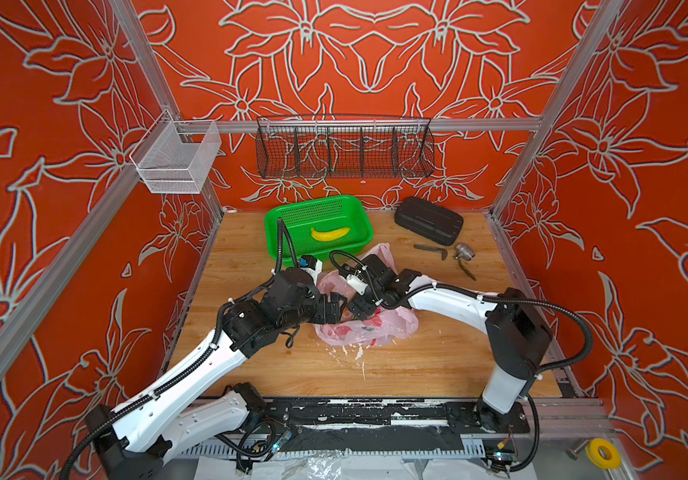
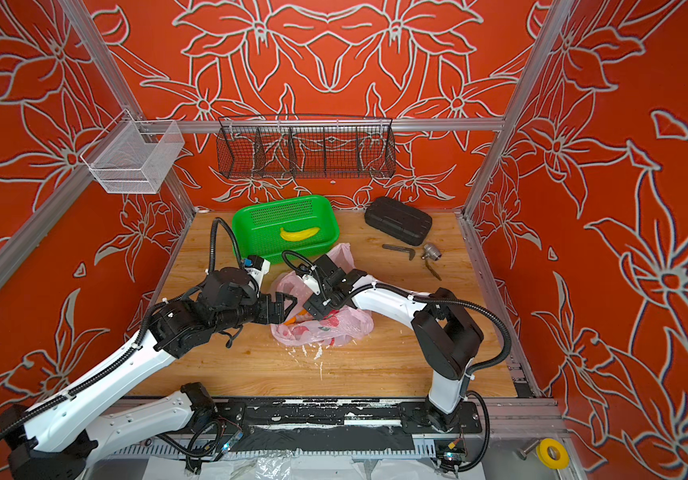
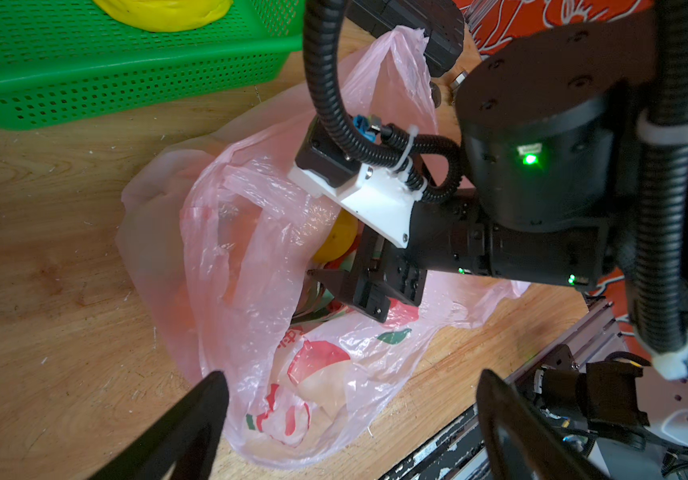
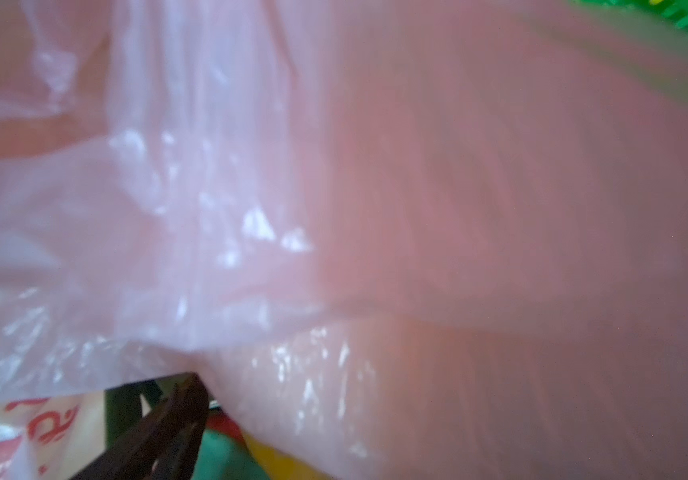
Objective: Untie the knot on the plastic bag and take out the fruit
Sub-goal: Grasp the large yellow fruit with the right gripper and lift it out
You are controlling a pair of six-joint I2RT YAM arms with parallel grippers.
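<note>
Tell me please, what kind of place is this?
Most likely a robot test booth in a lab, not a home. An aluminium frame edges printed red floral walls, and a left arm and a right arm stand at the front edge of a wooden table.

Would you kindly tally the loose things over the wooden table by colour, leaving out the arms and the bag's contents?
Green: 1, basket
Yellow: 1, banana in the basket
Pink: 1, plastic bag
Black: 1, case
Grey metal: 3, angled key, fitting, small tool
Total: 7
</note>
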